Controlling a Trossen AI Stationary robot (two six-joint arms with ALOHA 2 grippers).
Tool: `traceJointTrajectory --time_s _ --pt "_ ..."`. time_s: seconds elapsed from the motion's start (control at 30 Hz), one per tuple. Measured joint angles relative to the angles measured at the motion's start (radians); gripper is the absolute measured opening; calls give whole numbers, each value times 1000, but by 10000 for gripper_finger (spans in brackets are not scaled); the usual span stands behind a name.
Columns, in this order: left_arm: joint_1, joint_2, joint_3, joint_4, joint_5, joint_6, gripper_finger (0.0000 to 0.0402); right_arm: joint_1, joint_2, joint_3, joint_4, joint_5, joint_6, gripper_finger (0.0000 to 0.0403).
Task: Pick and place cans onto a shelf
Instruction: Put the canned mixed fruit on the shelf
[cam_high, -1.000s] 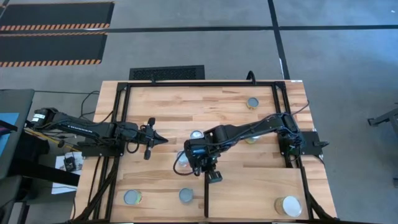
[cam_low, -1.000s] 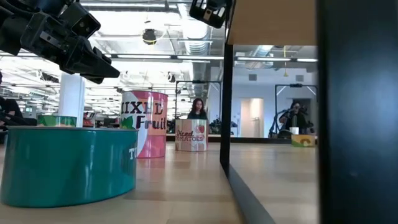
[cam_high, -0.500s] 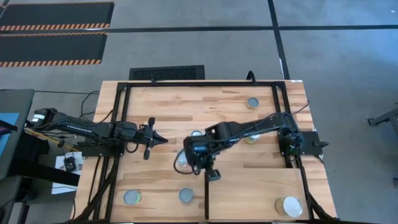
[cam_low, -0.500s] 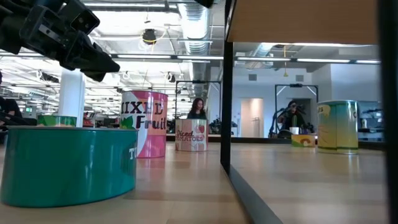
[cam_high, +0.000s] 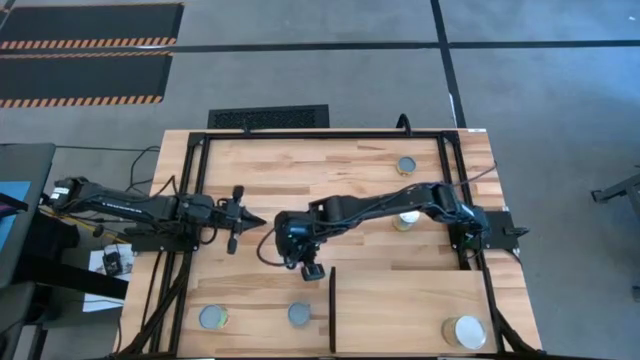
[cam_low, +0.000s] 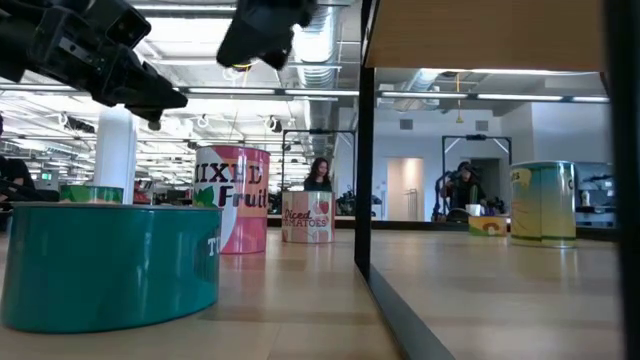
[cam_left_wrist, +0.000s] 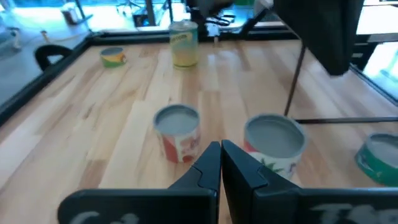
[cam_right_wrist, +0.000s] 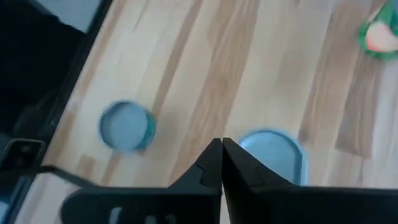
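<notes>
One white-topped can (cam_high: 466, 331) is already being carried by the shelf (cam_high: 410, 310) — the others are lying about the tabletop (cam_high: 300, 165). Nothing is being held: the right gripper (cam_high: 311, 271) is being kept pressed together above the table's middle, the left gripper (cam_high: 250, 220) likewise, waiting leftward.

light: bright, even overhead | glare: ceiling lamps, low view | blur: right wrist view smeared, left wrist soft
</notes>
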Motion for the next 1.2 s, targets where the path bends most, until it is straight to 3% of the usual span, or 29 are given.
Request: traceJointTrajectory --time_s 0.13,0.37,0.47,1.2 --pt "0 -40 0 -45 -26 -1 2 0 29 2 -3 82 -2 70" --pt "0 -93 0 -132 -80 -26 2 10 55 3 -3 146 -49 171" --pt "0 -101 0 -129 -81 -29 2 23 58 1 -9 173 -67 195" --pt "0 -109 0 -163 -91 -38 2 -6 113 2 -20 183 -108 145"
